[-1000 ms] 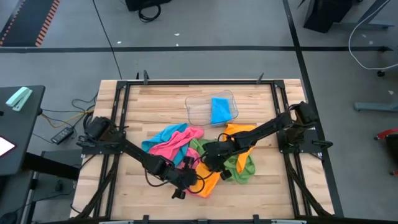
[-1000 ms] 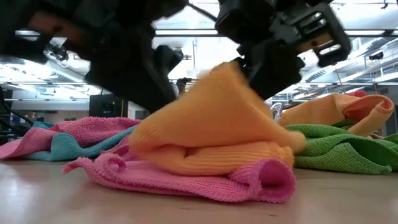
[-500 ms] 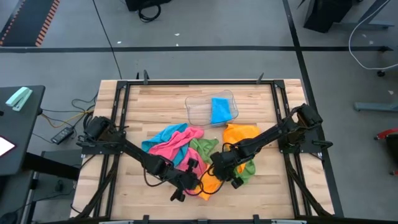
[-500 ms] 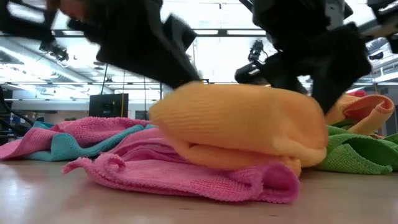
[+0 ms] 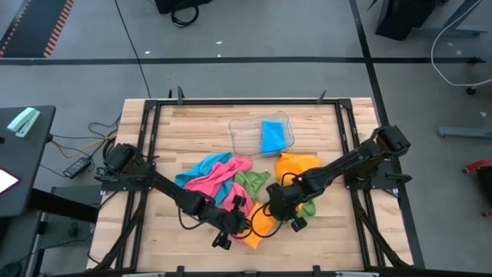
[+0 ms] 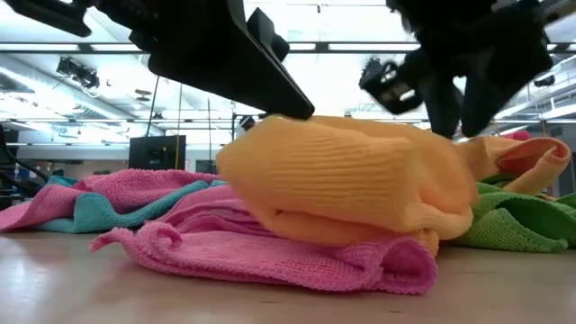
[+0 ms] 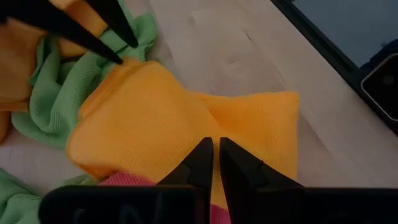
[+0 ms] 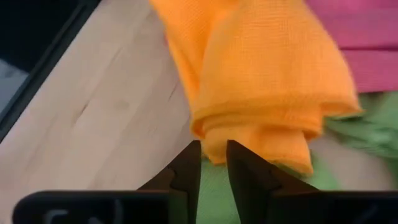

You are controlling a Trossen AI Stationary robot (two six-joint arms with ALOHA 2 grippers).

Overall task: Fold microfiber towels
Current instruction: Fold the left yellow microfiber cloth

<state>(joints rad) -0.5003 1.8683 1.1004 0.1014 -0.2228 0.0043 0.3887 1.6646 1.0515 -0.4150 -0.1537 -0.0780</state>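
orange towel (image 5: 262, 221) sits bunched at the front of the table (image 5: 192, 127), on the pink towel (image 6: 270, 261). we've got the left gripper (image 5: 237, 224) pinched shut on its edge; right gripper (image 5: 280, 209) nearly closed at the other edge, can't tell if it grips. one blue towel (image 5: 271, 136) in the tray (image 5: 244, 138); green towel (image 5: 251, 181) and the rest unfolded.

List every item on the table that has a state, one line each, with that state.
Orange towel: bunched in a loose fold on the pink one, not flat.
Pink towel: crumpled under the orange one.
Green towel: crumpled on the table.
Second orange towel: crumpled, unfolded.
Blue towel: folded, inside the clear tray.
Left gripper: shut, on the orange towel.
Right gripper: nearly shut at the orange towel's edge; grip unclear.
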